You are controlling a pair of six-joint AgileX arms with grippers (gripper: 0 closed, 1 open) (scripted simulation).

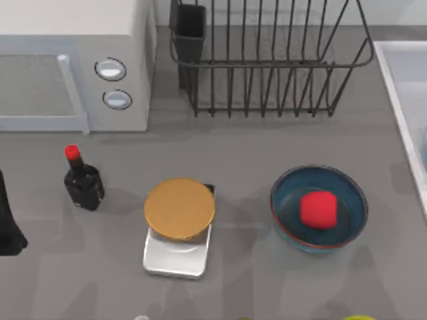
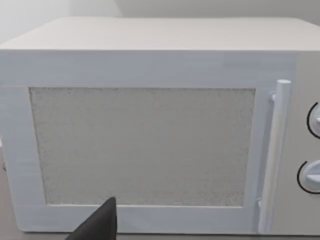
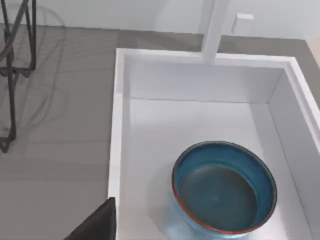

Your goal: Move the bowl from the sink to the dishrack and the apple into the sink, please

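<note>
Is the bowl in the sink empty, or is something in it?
Empty. The right wrist view shows the bowl upright in the sink with a bare interior; the apple sits in the other bowl on the table.

Tabletop [image 1: 267, 147]: matt grey, faintly streaked surface. Dishrack [image 1: 267, 60]: thin black wire, slightly glossy, with a dark smooth cutlery cup [image 1: 190, 30]. Sink [image 3: 200, 120]: smooth pale white basin, matt, with soft shading on its walls. Bowl [image 3: 224, 187]: deep-blue glaze, glossy, with a thin reddish-brown rim; a like glaze is seen on the second bowl [image 1: 290, 213]. Apple [image 1: 317, 209]: plain bright red, smooth, without sheen. Microwave [image 2: 150, 55]: matt white casing; its door panel [image 2: 142, 145] is finely speckled. Scale [image 1: 175, 257]: silvery, metal-like base under a matt golden-brown disc [image 1: 179, 208]. Bottle [image 1: 84, 183]: glossy black body, red cap.
</note>
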